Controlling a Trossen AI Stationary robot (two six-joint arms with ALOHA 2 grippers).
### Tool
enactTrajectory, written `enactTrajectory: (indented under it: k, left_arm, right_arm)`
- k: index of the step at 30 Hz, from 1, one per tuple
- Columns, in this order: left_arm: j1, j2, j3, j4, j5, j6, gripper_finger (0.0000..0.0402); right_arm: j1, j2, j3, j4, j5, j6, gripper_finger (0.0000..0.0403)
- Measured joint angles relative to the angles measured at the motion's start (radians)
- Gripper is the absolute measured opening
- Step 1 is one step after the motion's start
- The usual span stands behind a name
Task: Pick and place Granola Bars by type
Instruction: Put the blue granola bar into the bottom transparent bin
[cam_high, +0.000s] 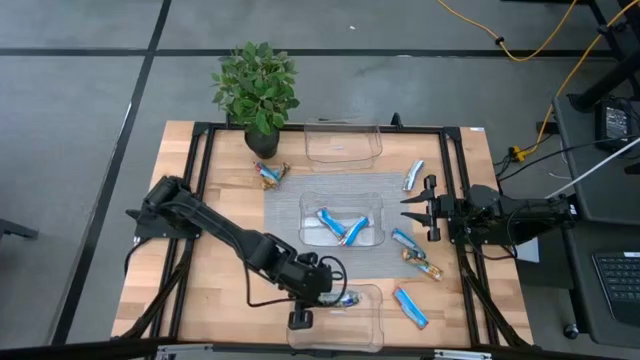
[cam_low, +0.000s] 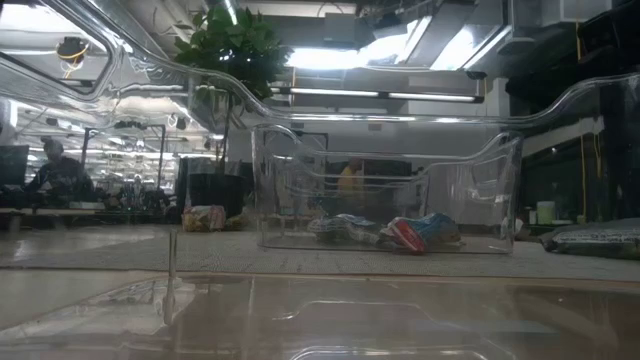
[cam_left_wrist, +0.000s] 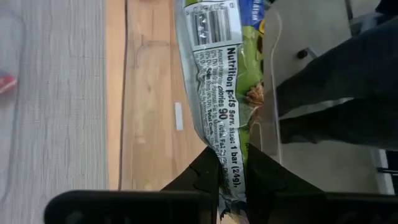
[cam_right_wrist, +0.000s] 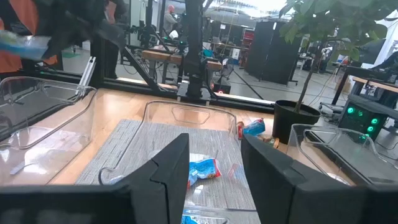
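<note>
The left gripper (cam_high: 325, 297) hangs at the lower centre of the overhead frame, its fingers (cam_left_wrist: 205, 171) clenched on the end of a silvery green-and-blue granola bar (cam_left_wrist: 221, 81), which it holds above the near clear bin (cam_high: 370, 335) at the table's bottom edge. The wrist camera shows the wrapper's nutrition panel pinched between the two dark tips.

The right gripper (cam_high: 408, 209) waits at the right of the frame, just beside the middle bin (cam_high: 340, 200), its jaws parted and grasping nothing.

Two bright blue bars (cam_high: 340, 227) lie inside the middle bin on the grey mat (cam_high: 280, 215). A third bin (cam_high: 343, 145) stands at upper centre, near a potted plant (cam_high: 257, 90). Loose bars lie on the wooden table (cam_high: 210, 270): a brown-orange one (cam_high: 270, 174) below the plant, a light blue one (cam_high: 413, 175) at upper right, and three more at lower right, a blue one (cam_high: 403, 239), a brown-orange one (cam_high: 422, 264) and a bright blue one (cam_high: 410, 307).
</note>
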Motion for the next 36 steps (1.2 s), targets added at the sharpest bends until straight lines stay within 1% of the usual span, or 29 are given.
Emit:
enactTrajectory:
  k: [5, 11, 15, 17, 27, 36]
  left_arm:
    - [0.0, 0.034, 0.005, 0.021, 0.018, -0.031, 0.0034]
    - [-0.011, 0.096, 0.079, -0.003, -0.003, -0.033, 0.0033]
    - [-0.01, 0.165, 0.119, -0.027, 0.047, -0.041, 0.0033]
    - [-0.01, 0.196, 0.134, -0.04, 0.054, -0.042, 0.0033]
    - [-0.01, 0.289, 0.143, -0.047, 0.045, -0.106, 0.0033]
    - [-0.01, 0.325, 0.142, -0.057, 0.043, -0.146, 0.0036]
  right_arm:
    - [0.0, 0.0, 0.0, 0.0, 0.0, -0.001, 0.0149]
    - [0.0, 0.0, 0.0, 0.0, 0.0, -0.002, 0.0149]
    - [0.0, 0.0, 0.0, 0.0, 0.0, -0.002, 0.0149]
    - [0.0, 0.0, 0.0, -0.001, -0.001, -0.002, 0.0149]
    - [0.0, 0.0, 0.0, -0.001, -0.002, -0.002, 0.0149]
    - [0.0, 0.0, 0.0, 0.0, -0.002, -0.002, 0.0149]
